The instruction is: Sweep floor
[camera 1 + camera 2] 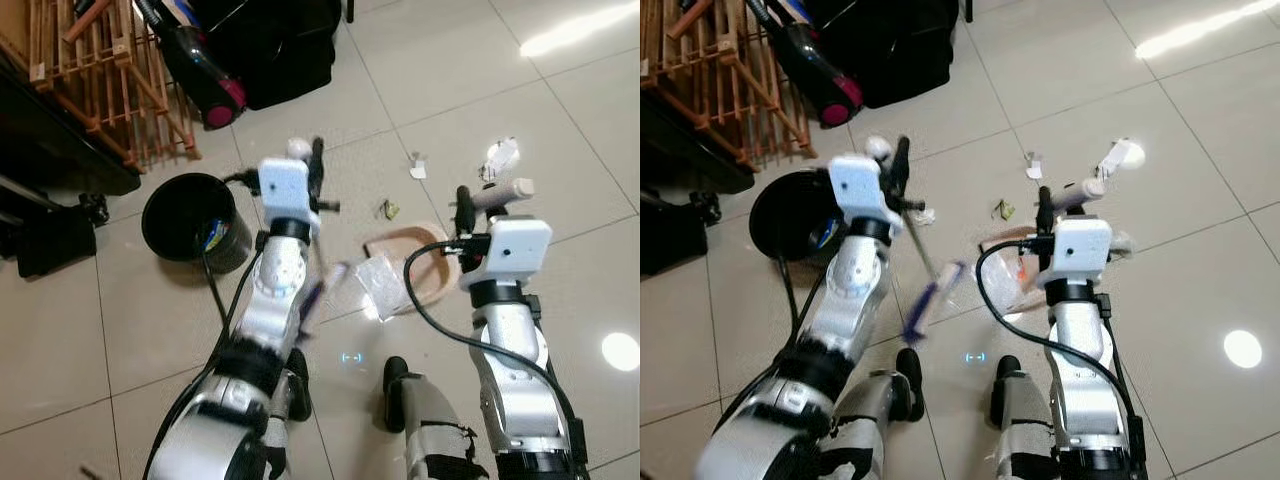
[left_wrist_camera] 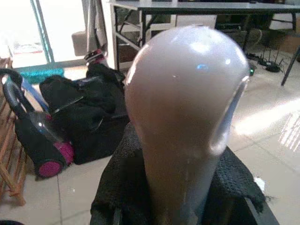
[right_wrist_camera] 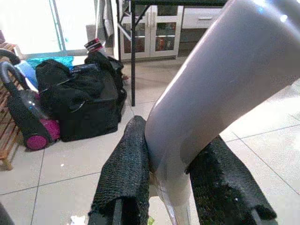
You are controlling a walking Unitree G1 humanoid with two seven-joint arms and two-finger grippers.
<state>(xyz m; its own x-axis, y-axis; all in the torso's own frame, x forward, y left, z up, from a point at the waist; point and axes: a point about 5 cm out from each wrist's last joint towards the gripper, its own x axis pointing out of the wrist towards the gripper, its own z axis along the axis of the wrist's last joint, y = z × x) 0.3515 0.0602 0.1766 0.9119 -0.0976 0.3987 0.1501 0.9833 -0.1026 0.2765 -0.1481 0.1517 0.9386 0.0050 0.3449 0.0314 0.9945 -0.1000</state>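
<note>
Fingers (image 3: 124,178) of the right gripper (image 3: 171,180) are clamped on a pale grey handle (image 3: 225,79), one black pad on each side, and the handle slants up and away past them. That's the dustpan (image 1: 425,262) handle: the pan is a beige thing lying on the tile floor (image 1: 560,130) just left of the right gripper, with a clear plastic wrapper (image 1: 380,283) at its mouth.

Left gripper (image 2: 178,197) is pinching a grey rounded knob (image 2: 185,93), the top of the broom (image 1: 930,290) stick, which sticks up beyond the black pads. From the head camera, the left arm is bent up in front of the body with the stick running down and inward to a blurry purple brush head near the wrapper.

Both forearms reach forward, the right one straighter.

Scraps of litter (image 1: 417,168) lie further out on the tiles, well past the pan. A black bin (image 1: 190,222) stands just left of the left arm. Behind it there's a vacuum (image 1: 200,75) with a pink wheel, a black bag (image 1: 275,45) and a wooden rack (image 1: 105,70).

Can't read any writing or labels anywhere.
</note>
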